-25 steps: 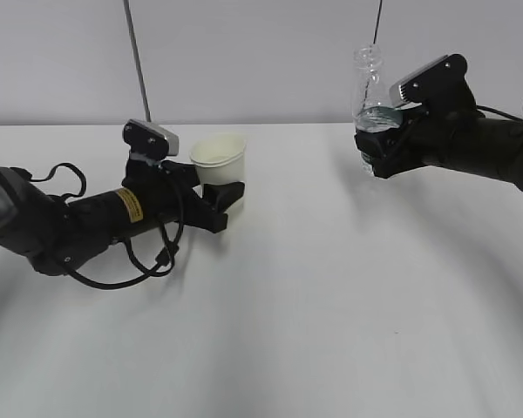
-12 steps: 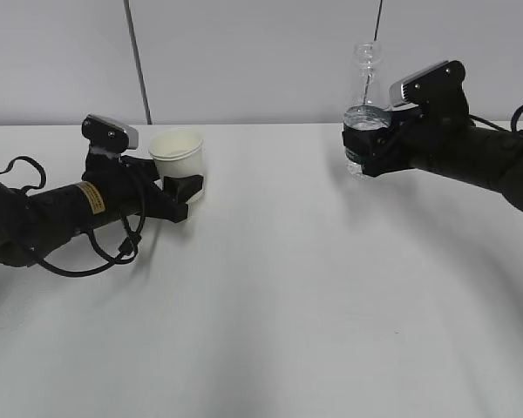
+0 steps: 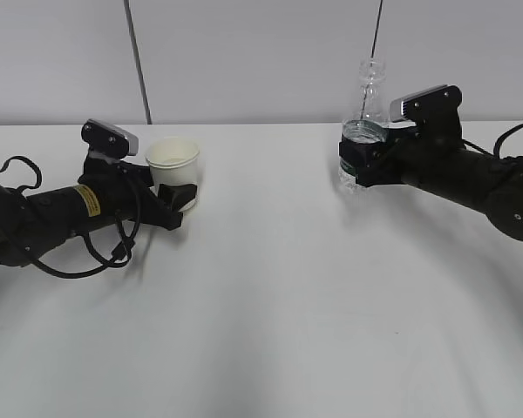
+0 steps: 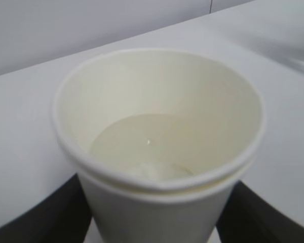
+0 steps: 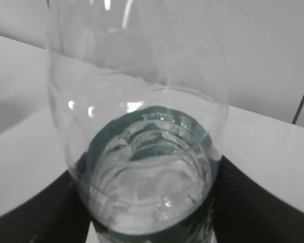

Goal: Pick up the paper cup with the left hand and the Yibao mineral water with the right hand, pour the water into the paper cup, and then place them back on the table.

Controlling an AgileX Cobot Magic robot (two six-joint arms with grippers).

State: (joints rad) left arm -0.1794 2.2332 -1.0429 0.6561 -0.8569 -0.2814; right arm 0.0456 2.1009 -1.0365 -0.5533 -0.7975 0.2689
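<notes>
With my left tool [image 3: 181,198] clamping the water-filled paper cup [image 3: 173,163] and right tool [image 3: 356,165] clamping the uncapped Yibao bottle [image 3: 363,122] near the counter [image 3: 279,287], any abrupt release could tip and spill either.

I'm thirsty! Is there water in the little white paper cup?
Yes. The small cream-white paper cup holds a shallow pool of clear water covering its bottom, far below the rim.

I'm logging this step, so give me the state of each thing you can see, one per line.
cup: upright, water inside, gripped by left pincer, at or just above the table.
bottle: upright, uncapped, some water left, gripped by right pincer, base near the table.
left pincer: closed on the cup.
right pincer: closed on the bottle.
table: white.
</notes>
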